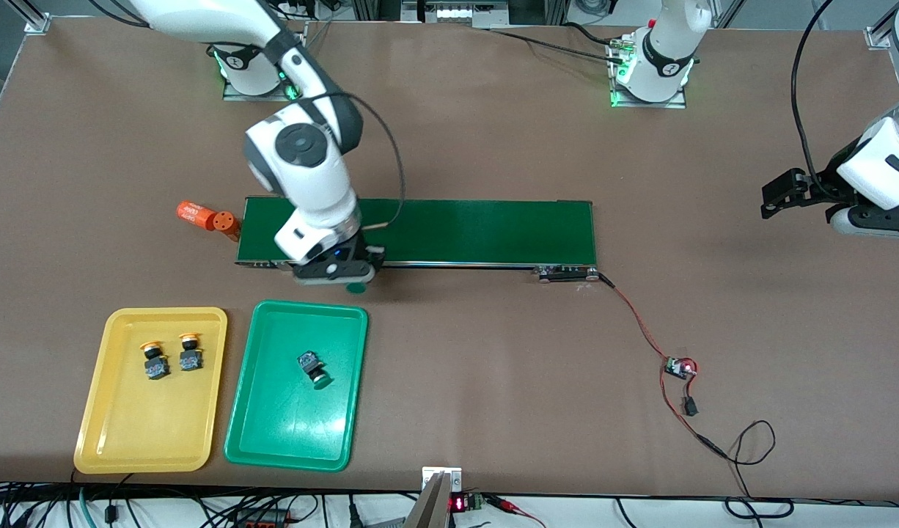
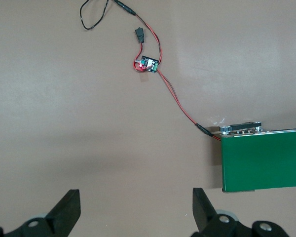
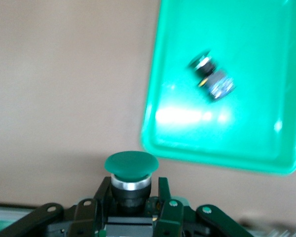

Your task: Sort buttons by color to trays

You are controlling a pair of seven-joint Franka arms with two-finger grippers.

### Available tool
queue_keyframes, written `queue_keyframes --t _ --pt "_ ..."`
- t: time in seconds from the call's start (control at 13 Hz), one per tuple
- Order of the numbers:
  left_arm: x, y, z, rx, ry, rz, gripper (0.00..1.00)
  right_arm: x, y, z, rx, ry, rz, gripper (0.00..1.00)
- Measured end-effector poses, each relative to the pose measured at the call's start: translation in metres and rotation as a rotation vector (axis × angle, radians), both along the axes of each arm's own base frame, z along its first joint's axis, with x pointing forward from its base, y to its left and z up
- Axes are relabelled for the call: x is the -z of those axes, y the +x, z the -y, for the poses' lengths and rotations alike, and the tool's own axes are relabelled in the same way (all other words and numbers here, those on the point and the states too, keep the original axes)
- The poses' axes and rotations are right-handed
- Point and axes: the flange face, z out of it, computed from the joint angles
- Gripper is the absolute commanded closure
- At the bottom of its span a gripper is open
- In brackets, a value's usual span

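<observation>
Landmark: I take the green tray [image 1: 270, 433] as my reference; it lies beside the yellow tray [image 1: 101, 433], toward the left arm's end of the table from it.
Right gripper [image 1: 345, 279]: I see it over the bare table between the conveyor belt [image 1: 479, 231] and the green tray, its fingers [image 3: 164, 193] clamped on the dark body of a green-capped button [image 3: 131, 163].
Held button: its cap points toward the green tray, just short of the tray's rim.
Second green button [image 1: 312, 367]: I see it lying tipped on its side inside the green tray, about mid-tray.
Yellow-capped buttons [image 1: 172, 354]: both sit in the yellow tray, side by side, in the half farther from the front camera.
Left gripper [image 2: 135, 210]: it waits over bare table well apart from the green tray, past the belt's end; its fingers stand wide apart with nothing between them.
Orange cylinder [image 1: 204, 217]: it lies at the belt's end toward the right arm, farther from the front camera than the green tray.
</observation>
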Motion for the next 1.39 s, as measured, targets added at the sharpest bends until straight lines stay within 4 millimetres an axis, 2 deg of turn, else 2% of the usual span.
queue_keyframes --t 0.15,0.31,0.54,0.85,0.92,1.08,1.16,1.39 --pt "0.000 0.000 0.000 0.000 0.000 0.000 0.00 0.016 0.028 0.024 -0.026 -0.024 0.003 0.90" --pt "0.000 0.000 0.000 0.000 0.000 -0.001 0.00 0.042 0.046 0.026 -0.034 -0.004 0.016 0.90" --pt "0.001 0.000 0.000 0.000 0.000 -0.001 0.00 0.082 0.060 0.029 -0.043 0.038 0.057 0.89" --pt "0.001 0.000 0.000 0.000 0.000 -0.001 0.00 0.109 0.071 0.048 -0.050 0.031 0.084 0.87" --pt "0.001 0.000 0.000 0.000 0.000 -0.001 0.00 0.113 0.073 0.051 -0.056 0.036 0.099 0.80" --pt "0.001 0.000 0.000 0.000 0.000 -0.001 0.00 0.122 0.074 0.052 -0.064 0.049 0.117 0.16" --pt "0.001 0.000 0.000 0.000 0.000 -0.001 0.00 0.124 0.075 0.051 -0.064 0.051 0.118 0.02" --pt "0.001 0.000 0.000 0.000 0.000 -0.001 0.00 0.122 0.077 0.051 -0.064 0.053 0.125 0.00"
